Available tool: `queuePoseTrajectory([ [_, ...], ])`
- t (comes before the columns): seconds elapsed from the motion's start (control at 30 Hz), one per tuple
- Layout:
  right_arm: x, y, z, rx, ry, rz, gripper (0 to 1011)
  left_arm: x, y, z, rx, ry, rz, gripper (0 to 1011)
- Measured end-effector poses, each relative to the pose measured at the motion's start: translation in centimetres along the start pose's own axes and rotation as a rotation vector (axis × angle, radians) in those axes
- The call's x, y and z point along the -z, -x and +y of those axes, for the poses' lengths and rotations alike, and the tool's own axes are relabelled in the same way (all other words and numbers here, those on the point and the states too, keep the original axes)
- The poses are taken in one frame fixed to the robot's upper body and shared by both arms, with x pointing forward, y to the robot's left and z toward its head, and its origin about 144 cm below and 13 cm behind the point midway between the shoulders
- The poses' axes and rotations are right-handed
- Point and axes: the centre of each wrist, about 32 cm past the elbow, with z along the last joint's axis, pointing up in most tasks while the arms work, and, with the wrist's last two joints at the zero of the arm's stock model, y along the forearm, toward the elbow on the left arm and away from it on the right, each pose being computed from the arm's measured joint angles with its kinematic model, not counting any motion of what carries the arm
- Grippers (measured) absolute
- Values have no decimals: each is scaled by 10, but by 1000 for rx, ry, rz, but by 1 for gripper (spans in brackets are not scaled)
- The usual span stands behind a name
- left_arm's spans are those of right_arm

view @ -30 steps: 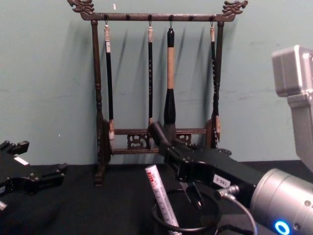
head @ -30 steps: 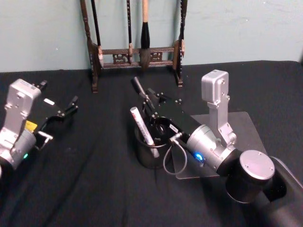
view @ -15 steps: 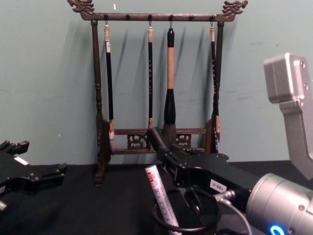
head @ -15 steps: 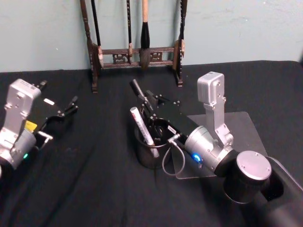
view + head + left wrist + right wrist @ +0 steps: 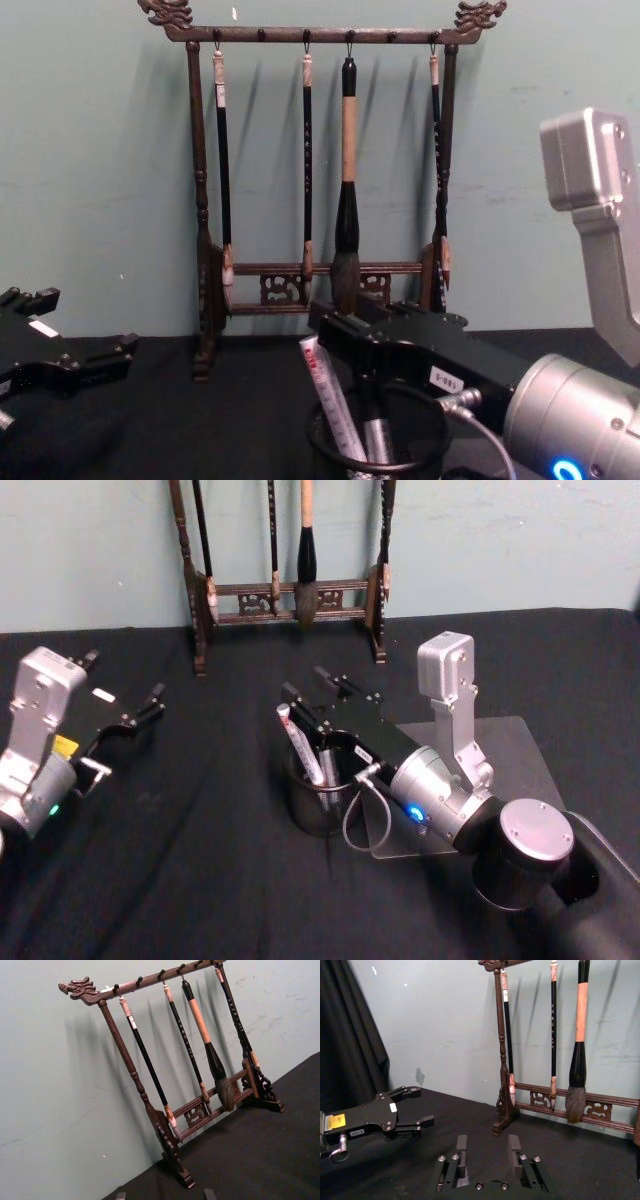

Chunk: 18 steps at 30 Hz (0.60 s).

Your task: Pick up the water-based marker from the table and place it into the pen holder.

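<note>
Black mesh holder (image 5: 312, 815) stands near the middle of the surface (image 5: 200, 880), just off the left edge of a clear sheet (image 5: 505, 755). The marker (image 5: 298, 738) is already in it. It is a white barrel, nose down, leaning toward the left edge of the surface, with its upper part well above the rim. A grey pen-like thing (image 5: 375, 438) stands in the cup beside it.

The right hand (image 5: 304, 682) hangs low over the holder with its fingers spread and nothing between them, which the right wrist view shows plainly. By that I judge the drop done and only the retreat left. One finger lies just beside the marker's top, and I cannot tell whether they touch.

The danger is in that closeness. If the hand pulls back or sideways before rising, the finger could catch the barrel and lever it out, or drag the cup over. The holder looks light, and the tall, leaning marker makes it top-heavy. A cable (image 5: 348, 825) loops down from the wrist right at the cup's near rim and could hook it as the arm moves. A lift straight up first seems the safe course. Going forward is no better, since the rack (image 5: 290, 588) stands along the far edge with hanging brushes that a swing that way could reach.

The left hand (image 5: 128, 732) is parked near the left edge, fingers apart and holding nothing.
</note>
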Motion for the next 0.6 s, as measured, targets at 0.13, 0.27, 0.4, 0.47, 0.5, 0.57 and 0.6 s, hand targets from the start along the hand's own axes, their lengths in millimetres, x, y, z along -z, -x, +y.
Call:
queuePoseTrajectory([
  [0.13,0,0,0,0,0,0,613,0,0,0,0,0,0,1001],
  [0.27,0,0,0,0,0,0,731,0,0,0,0,0,0,1001],
  [0.4,0,0,0,0,0,0,842,0,0,0,0,0,0,1001],
  [0.47,0,0,0,0,0,1,912,0,0,0,0,0,0,1001],
  [0.5,-1,0,0,-1,-1,0,927,0,0,0,0,0,0,1001],
  [0.57,-5,-1,0,0,-15,8,973,0,0,0,0,0,0,1001],
  [0.6,-9,-2,0,3,-28,14,1000,0,0,0,0,0,0,1001],
])
